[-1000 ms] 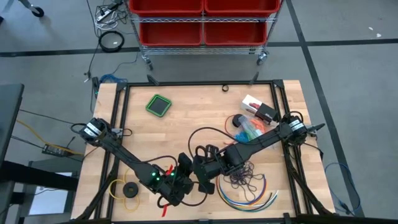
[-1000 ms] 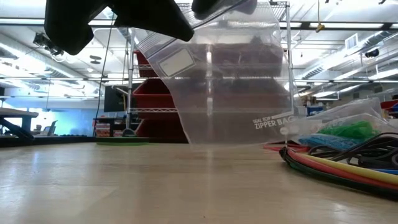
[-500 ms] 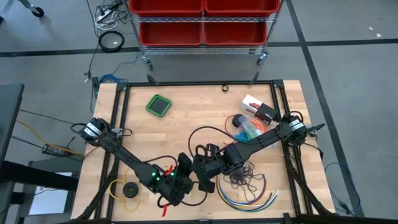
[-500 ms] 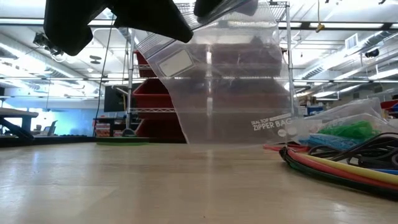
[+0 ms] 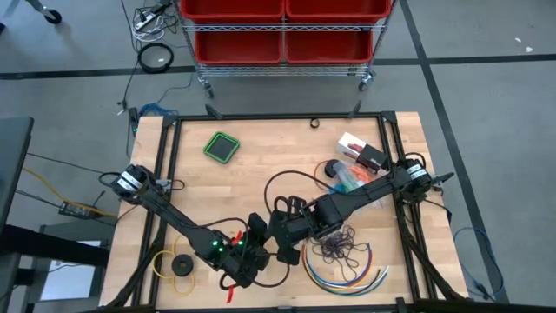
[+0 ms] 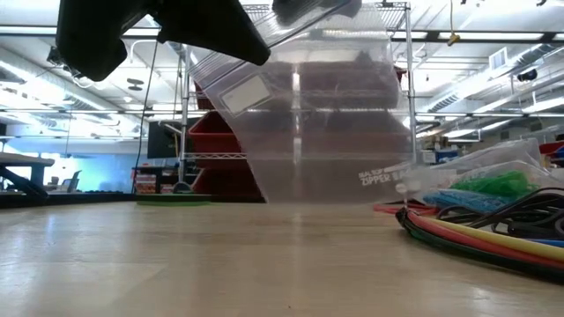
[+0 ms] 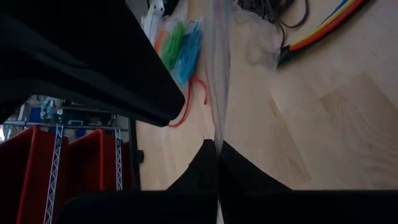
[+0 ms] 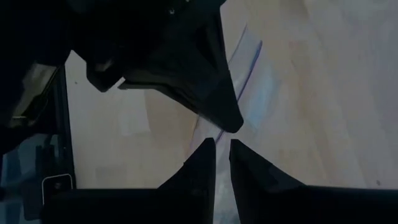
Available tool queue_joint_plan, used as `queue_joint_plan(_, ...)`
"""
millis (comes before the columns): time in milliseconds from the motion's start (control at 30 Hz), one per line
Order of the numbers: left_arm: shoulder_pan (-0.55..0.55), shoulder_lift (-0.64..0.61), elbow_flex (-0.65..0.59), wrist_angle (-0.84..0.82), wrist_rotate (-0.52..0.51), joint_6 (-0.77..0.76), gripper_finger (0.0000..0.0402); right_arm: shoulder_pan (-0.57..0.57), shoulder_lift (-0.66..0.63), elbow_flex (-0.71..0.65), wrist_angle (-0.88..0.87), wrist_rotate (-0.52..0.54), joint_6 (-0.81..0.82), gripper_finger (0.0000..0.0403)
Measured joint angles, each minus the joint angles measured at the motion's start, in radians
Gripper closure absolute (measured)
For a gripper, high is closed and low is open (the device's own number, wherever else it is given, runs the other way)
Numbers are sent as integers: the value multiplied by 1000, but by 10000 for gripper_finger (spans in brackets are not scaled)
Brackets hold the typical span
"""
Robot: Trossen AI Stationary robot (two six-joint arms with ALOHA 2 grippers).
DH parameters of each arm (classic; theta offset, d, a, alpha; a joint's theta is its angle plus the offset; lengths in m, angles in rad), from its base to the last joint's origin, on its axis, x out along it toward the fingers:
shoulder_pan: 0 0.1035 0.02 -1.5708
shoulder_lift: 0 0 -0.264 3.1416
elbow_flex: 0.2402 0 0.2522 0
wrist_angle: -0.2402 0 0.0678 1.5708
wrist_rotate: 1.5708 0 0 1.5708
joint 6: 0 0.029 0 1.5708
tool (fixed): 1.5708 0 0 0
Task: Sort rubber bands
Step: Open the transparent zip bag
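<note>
Between the two grippers, low over the near middle of the table (image 5: 226,187), hangs a clear zipper bag (image 6: 326,123), its bottom edge hanging clear of the wood. The left gripper (image 7: 217,149) has its fingers pressed together on the bag's upper edge, the thin film running straight out from between the tips. The right gripper (image 8: 222,144) sits right beside it at the same edge, its fingers parted by a narrow gap with the bag's rim lying at that gap; whether it is pinching the film or merely straddling it cannot be told. The rubber bands are not in the bag: the dark purple bunch (image 5: 340,247) lies loose on the table just past the right gripper, inside the curve of the multicoloured cables (image 5: 352,274), and the green and blue bunches (image 6: 489,189) sit in a second clear pouch farther out on the right arm's side, with orange ones beside them. My judgement is that the bands will be light, limp and tangly, apt to cling to each other and snag on the cables, so a pinch low into the thick of one bunch should lift a clump. The bag is slippery, floppy film; it needs holding at the stiff zipper rim, one side each, to open its mouth.
</note>
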Motion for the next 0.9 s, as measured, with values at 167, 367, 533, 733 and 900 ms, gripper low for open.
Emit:
queue_joint_plan(167,0,0,0,3,-1,0,401,0,0,0,-1,0,1,366)
queue_joint_plan(367,0,0,0,7,-2,0,401,3,0,0,1,0,6,366)
queue_joint_plan(533,0,0,0,24,-3,1,401,4,0,0,-2,0,10,357)
queue_joint_plan(733,4,0,0,24,-3,2,401,11,0,-1,-1,1,16,330)
queue_joint_plan(900,6,0,0,32,-3,10,401,14,1,-26,8,0,32,313)
